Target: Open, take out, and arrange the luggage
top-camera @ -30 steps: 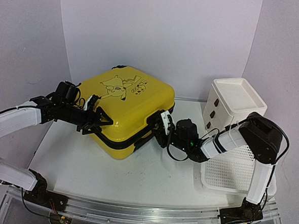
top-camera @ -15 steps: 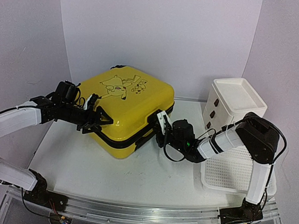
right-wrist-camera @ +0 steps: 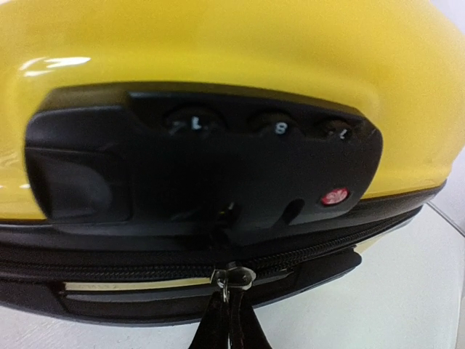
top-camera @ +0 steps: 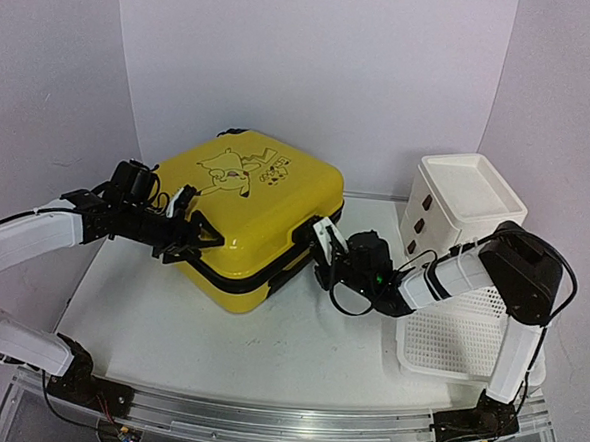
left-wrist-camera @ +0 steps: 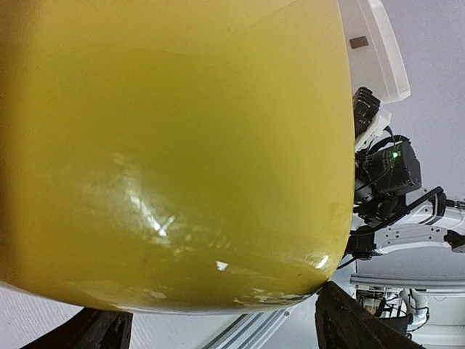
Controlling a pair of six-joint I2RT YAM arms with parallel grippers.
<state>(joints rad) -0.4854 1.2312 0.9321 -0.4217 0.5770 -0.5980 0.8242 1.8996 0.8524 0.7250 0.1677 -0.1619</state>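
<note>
Luggage (top-camera: 256, 204) lies flat on the bench (top-camera: 297, 351), left of centre and turned at an angle, with its lid down and the black cartoon drawing (top-camera: 230, 169) facing up. The black zipper band is closed along the near sides. The left gripper (top-camera: 192, 237) is at the case's near left corner with its jaws spread wide; in the left wrist view the dark fingers (left-wrist-camera: 349, 323) stand far apart on either side of the yellow shell, and whether they touch it I cannot tell. The right gripper (top-camera: 324, 245) is at the case's right side, just below the combination lock (right-wrist-camera: 203, 171), with its jaws pinched together on the metal zipper pull (right-wrist-camera: 231, 278). A white drawer cabinet (top-camera: 467, 196) and a white perforated basket (top-camera: 453, 341) stand to the right, apart from the case.
</note>
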